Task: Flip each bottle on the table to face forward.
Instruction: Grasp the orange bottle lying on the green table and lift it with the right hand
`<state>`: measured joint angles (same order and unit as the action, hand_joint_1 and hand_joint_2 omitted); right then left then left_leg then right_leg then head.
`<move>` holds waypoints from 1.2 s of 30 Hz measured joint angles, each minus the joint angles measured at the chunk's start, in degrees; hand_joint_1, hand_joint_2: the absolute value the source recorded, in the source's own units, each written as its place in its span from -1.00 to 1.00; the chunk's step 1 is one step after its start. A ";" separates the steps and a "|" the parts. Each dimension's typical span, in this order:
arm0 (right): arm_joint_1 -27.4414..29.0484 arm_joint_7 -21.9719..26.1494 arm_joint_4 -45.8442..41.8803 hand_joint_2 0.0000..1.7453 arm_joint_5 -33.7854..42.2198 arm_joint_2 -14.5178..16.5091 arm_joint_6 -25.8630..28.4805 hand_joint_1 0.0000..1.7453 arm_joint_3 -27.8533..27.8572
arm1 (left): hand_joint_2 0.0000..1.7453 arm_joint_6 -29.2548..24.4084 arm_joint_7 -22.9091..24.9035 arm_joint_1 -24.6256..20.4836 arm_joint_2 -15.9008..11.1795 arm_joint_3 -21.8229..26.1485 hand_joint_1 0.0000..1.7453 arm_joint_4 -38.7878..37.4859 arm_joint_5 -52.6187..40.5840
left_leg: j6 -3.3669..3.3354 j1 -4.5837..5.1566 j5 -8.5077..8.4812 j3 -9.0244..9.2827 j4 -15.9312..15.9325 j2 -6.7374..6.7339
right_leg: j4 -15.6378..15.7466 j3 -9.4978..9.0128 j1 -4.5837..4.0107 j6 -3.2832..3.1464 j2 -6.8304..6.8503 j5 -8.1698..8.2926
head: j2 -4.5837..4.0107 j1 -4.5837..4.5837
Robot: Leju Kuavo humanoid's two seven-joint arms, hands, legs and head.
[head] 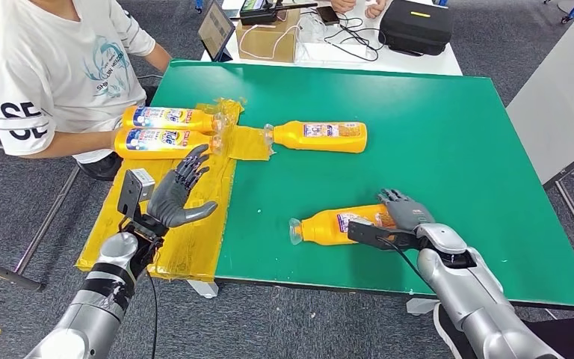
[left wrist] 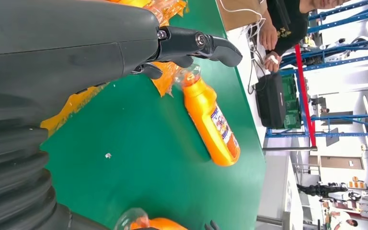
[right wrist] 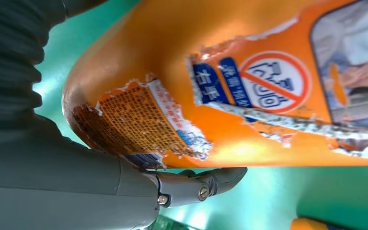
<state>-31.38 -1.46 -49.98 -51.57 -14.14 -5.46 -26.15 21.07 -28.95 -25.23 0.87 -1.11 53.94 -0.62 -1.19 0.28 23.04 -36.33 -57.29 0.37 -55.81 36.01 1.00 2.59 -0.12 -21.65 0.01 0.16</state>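
Green counter (head: 448,134) before us, our right hand (head: 406,212) apparently gripping the near-edge bottle (head: 334,225), our left hand (head: 180,193) spread, holding nothing, over yellow sheet (head: 194,239), two bottles (head: 166,129) at far-left corner, another bottle (head: 321,137) mid-counter.

The light is bright and even, and it seems to come from above. On the green surface (head: 433,134), the bottles have only small, soft shadows right under them. The head view is sharp. Its straight lines bend a little near the edges.

In the left wrist view, the room far behind the surface is washed out white with glare. The left hand (left wrist: 76,52) is very close there and looks dark and a bit soft.

In the right wrist view, the near bottle (right wrist: 249,96) has a shiny bright patch along its side, and the surface around it is blurry.
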 joint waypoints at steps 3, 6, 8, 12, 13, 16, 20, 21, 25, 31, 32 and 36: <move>-0.57 1.37 0.63 1.00 3.01 -0.18 -0.46 1.00 -0.33 | 1.00 -0.54 -0.09 -0.03 -0.02 0.01 -1.00 -0.32 0.03 | 0.00 0.00 0.00 0.00 0.00 0.00 | 0.00 0.00 0.00 0.00 0.00 0.00 | -0.01 0.00; -0.70 2.26 0.91 1.00 5.84 -0.24 -0.60 1.00 -0.52 | 1.00 -2.27 0.11 -0.11 -0.02 -0.01 -1.00 -0.71 -0.14 | 0.00 0.00 0.00 0.01 0.00 -0.01 | 0.00 0.00 0.00 0.00 0.00 0.00 | 0.00 0.00; -0.66 2.50 0.98 1.00 7.28 -0.28 -0.58 1.00 -0.56 | 1.00 -4.33 0.73 -0.26 0.01 -0.10 -1.00 -1.00 -0.68 | 0.00 0.00 0.00 0.01 0.00 -0.02 | 0.01 0.01 0.00 0.00 0.00 0.00 | 0.00 -0.01; -0.29 2.69 1.05 1.00 8.78 -0.28 -0.38 1.00 -0.58 | 1.00 -8.10 1.99 -0.84 0.11 -0.49 -1.00 -1.77 -1.67 | 0.00 0.00 0.00 0.02 0.00 -0.04 | 0.01 0.00 -0.01 0.00 -0.01 0.00 | -0.01 0.00; -0.18 2.79 1.05 1.00 9.07 -0.26 -0.26 1.00 -0.58 | 1.00 -8.70 2.19 -0.98 0.13 -0.58 -1.00 -1.97 -1.81 | 0.00 0.00 0.00 0.02 0.00 -0.04 | 0.00 0.00 -0.01 0.00 -0.01 0.00 | -0.01 -0.01; 0.26 3.33 1.08 1.00 10.24 0.09 0.33 1.00 -0.58 | 1.00 -10.26 2.80 -1.27 0.24 -0.69 -1.00 -2.65 -2.01 | 0.00 -0.01 0.00 0.02 0.00 -0.06 | 0.00 0.00 -0.01 0.00 -0.01 0.00 | -0.01 -0.01; 0.73 4.05 1.18 1.00 11.90 0.97 1.22 1.00 -0.50 | 1.00 -11.66 3.27 -1.58 0.43 -0.74 -1.00 -3.59 -2.30 | 0.00 -0.01 0.00 0.04 0.00 -0.11 | 0.00 0.01 -0.02 0.00 -0.03 0.00 | 0.00 0.00; 0.85 4.34 1.20 1.00 12.48 1.25 1.59 1.00 -0.42 | 1.00 -11.94 3.42 -1.66 0.49 -0.74 -1.00 -3.78 -2.33 | 0.00 -0.01 0.00 0.04 0.00 -0.11 | 0.00 0.00 -0.02 0.00 -0.03 0.00 | 0.00 -0.01; 2.35 5.83 1.13 1.00 15.53 4.15 6.07 1.00 1.07 | 1.00 -15.07 4.25 -2.02 1.09 -0.74 -1.00 -4.63 -2.31 | 0.01 -0.04 0.00 0.04 0.00 -0.13 | 0.00 0.01 -0.04 -0.01 -0.04 0.00 | -0.01 0.00; 7.46 7.99 -2.27 1.00 21.33 11.79 14.73 1.00 5.05 | 1.00 -22.20 4.69 -2.44 2.80 -1.21 -1.00 -5.09 -3.34 | 0.02 -0.09 -0.01 0.01 0.01 -0.05 | -0.02 0.03 -0.08 -0.02 -0.03 -0.01 | -0.01 0.00; 8.16 8.33 -3.20 1.00 22.19 12.81 15.35 1.00 5.70 | 1.00 -22.63 4.79 -2.52 2.97 -1.33 -1.00 -5.09 -3.54 | 0.02 -0.09 0.00 0.01 0.01 -0.06 | -0.02 0.03 -0.07 -0.03 -0.03 -0.02 | -0.01 0.00; 9.74 9.26 -5.88 1.00 24.40 15.57 16.22 1.00 7.64 | 1.00 -23.10 4.96 -2.89 3.47 -1.59 -1.00 -5.11 -3.92 | 0.02 -0.07 0.00 0.00 0.01 -0.04 | -0.01 0.04 -0.04 -0.04 -0.02 -0.03 | 0.01 -0.01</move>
<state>-21.64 7.79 -55.86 -27.17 1.43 10.76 -18.51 -2.04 -24.00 -28.12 4.34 -2.70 48.83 -4.54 -1.17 0.21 23.05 -36.33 -57.27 0.33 -55.82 36.04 0.95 2.55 -0.14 -21.68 0.02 0.16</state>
